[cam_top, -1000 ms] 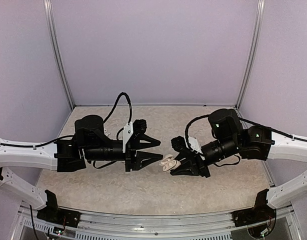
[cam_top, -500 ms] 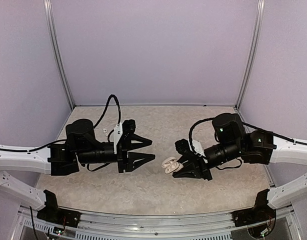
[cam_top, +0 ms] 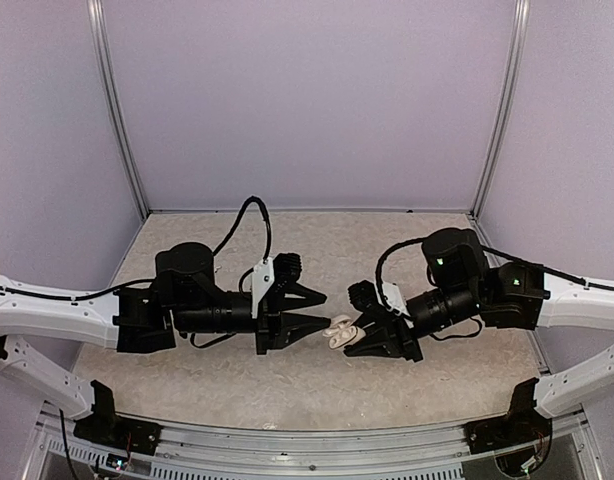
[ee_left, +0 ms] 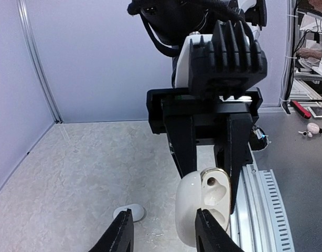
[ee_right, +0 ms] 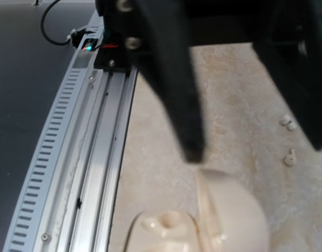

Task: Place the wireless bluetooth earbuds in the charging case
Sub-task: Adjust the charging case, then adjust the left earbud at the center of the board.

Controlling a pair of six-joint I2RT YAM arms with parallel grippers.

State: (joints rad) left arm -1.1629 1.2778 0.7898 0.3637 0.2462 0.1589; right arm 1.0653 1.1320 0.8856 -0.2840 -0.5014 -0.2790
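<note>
The charging case (cam_top: 338, 331) hangs open above the table with my right gripper (cam_top: 351, 335) shut on it. In the left wrist view the case (ee_left: 195, 210) shows its gold-rimmed inner face with empty wells, between the right gripper's black fingers (ee_left: 238, 152). My left gripper (cam_top: 323, 308) is open right in front of the case, with nothing between its fingers (ee_left: 120, 233). In the right wrist view the case (ee_right: 229, 215) fills the bottom. The earbuds (ee_right: 286, 122) (ee_right: 290, 156) are tiny whitish beads lying on the table beyond it.
A plain white oval piece (ee_left: 128, 212) lies on the beige table under the left gripper. An aluminium rail (cam_top: 307, 440) runs along the near edge. Lilac walls (cam_top: 307, 100) close the back and both sides.
The left arm drew back to the left, then came forward to the right until its fingertips reached the case. Its jaws narrowed slightly. The right arm kept the case almost still.
</note>
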